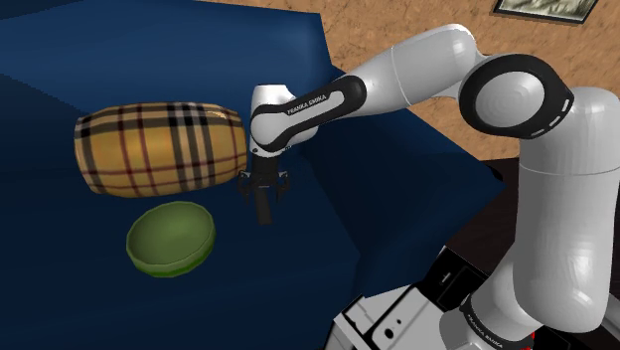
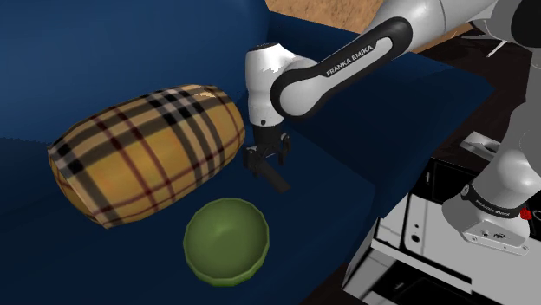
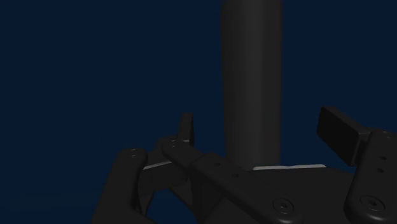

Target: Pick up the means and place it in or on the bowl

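A slim dark bar (image 1: 265, 212) lies on the dark blue cushion (image 1: 119, 308), just off the end of the plaid pillow. It also shows as the dark bar (image 2: 277, 179) and, close up, as the dark bar (image 3: 251, 76). My gripper (image 1: 263, 186) hangs straight over its far end, also seen as the gripper (image 2: 266, 157). In the wrist view the gripper (image 3: 263, 129) is open, and the bar runs between the fingers (image 3: 186, 127) with a gap on each side. The green bowl (image 1: 171, 237) sits empty on the cushion beside the bar, as the bowl (image 2: 225, 239) in the second exterior view.
A large tan plaid pillow (image 1: 159, 149) lies close to the left of the gripper and behind the bowl. The blue cushion's edge (image 1: 343, 239) drops off toward the white stand (image 1: 397, 318). Wood floor (image 1: 397, 25) lies beyond.
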### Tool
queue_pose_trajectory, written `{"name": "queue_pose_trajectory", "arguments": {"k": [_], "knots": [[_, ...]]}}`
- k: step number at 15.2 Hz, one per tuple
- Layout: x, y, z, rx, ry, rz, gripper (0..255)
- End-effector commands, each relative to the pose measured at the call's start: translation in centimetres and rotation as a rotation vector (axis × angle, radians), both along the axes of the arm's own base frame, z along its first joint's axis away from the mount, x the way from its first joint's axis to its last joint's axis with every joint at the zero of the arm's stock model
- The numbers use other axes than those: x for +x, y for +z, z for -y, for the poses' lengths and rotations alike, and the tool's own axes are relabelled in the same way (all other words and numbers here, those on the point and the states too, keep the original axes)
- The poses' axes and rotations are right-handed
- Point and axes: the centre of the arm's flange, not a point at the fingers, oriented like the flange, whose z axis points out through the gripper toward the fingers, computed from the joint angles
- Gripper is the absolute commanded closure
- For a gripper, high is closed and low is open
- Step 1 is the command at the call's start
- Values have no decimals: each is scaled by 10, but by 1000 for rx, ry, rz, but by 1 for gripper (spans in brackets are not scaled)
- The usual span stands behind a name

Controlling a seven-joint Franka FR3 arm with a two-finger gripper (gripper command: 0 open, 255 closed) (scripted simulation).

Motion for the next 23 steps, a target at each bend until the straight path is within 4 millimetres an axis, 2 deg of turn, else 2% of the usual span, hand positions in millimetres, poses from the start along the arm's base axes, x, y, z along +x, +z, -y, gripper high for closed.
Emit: {"name": "queue_pose_trajectory", "arguments": {"k": [1,4,5,14,23], "knots": [[0,-1,0,0,0,0,0],[0,-1,0,0,0,0,0],[0,-1,0,0,0,0,255],[0,-1,0,0,0,0,255],[0,47,0,0,0,0,255]]}}
